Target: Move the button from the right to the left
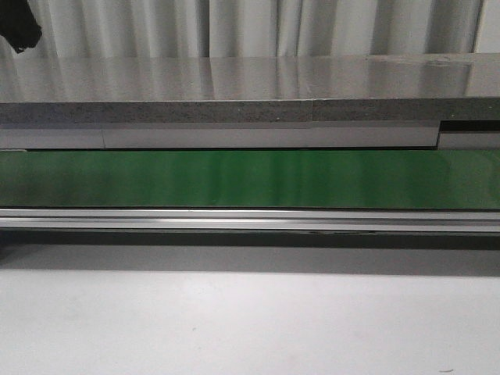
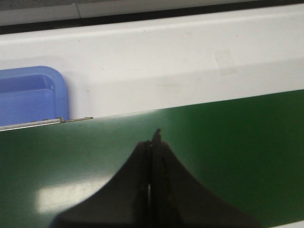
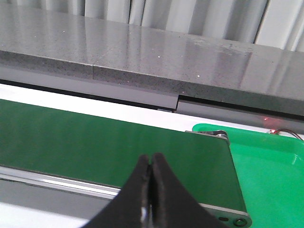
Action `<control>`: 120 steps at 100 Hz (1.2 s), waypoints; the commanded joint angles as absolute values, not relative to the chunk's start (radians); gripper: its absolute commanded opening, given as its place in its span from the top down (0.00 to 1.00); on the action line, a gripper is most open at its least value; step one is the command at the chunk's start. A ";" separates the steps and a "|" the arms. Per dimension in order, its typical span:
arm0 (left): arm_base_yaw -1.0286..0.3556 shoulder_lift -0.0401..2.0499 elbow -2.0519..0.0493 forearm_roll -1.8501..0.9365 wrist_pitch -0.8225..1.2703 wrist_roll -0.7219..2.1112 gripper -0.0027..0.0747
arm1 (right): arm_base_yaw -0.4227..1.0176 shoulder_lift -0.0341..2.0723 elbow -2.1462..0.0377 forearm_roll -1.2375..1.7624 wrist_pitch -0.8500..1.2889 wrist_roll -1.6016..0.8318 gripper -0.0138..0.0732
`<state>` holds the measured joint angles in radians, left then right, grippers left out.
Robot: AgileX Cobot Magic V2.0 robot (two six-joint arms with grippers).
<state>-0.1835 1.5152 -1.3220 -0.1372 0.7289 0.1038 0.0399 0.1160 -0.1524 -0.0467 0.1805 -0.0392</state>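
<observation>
- Front view, nearest zone: the white bench point(image 1: 234, 328) fills the foreground. Only part of one arm appears in this view.
- Beyond the bench runs an aluminium side rail point(image 1: 250, 220), spanning the view from left to right.
- Behind the rail lies the green conveyor belt point(image 1: 250, 178), its surface glossy with pale reflections.
- Further back stands a grey stone-like counter point(image 1: 250, 94) with a speckled front edge; white curtains point(image 1: 250, 27) hang behind it.
- A dark object point(image 1: 17, 27) occupies the far upper left corner; it is part of an arm.
- Left wrist view: the left claw point(image 2: 152, 142) hangs over the green belt with its two black fingers pressed together, nothing between them.
- Past the belt edge in that view, a blue tray point(image 2: 28, 95) sits against a white surface, at the end of the belt.
- Right wrist view: the right claw point(image 3: 151, 164) hangs over the belt near its end roller, fingers together and holding nothing.
- A bright green tray point(image 3: 270, 166) sits just beyond that belt end; the visible part of its floor shows nothing inside.
- The button is not visible in any of the three views; its location cannot be told.
</observation>
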 commanded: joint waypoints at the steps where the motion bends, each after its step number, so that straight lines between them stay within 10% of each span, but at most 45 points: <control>1: -0.204 1.424 -1.301 -0.152 0.638 0.085 0.99 | 0.043 0.127 -0.180 -0.056 0.094 -0.041 0.92; 120: -0.188 0.487 -0.546 -0.185 0.396 0.085 0.99 | 0.043 0.127 -0.180 -0.056 0.094 -0.041 0.92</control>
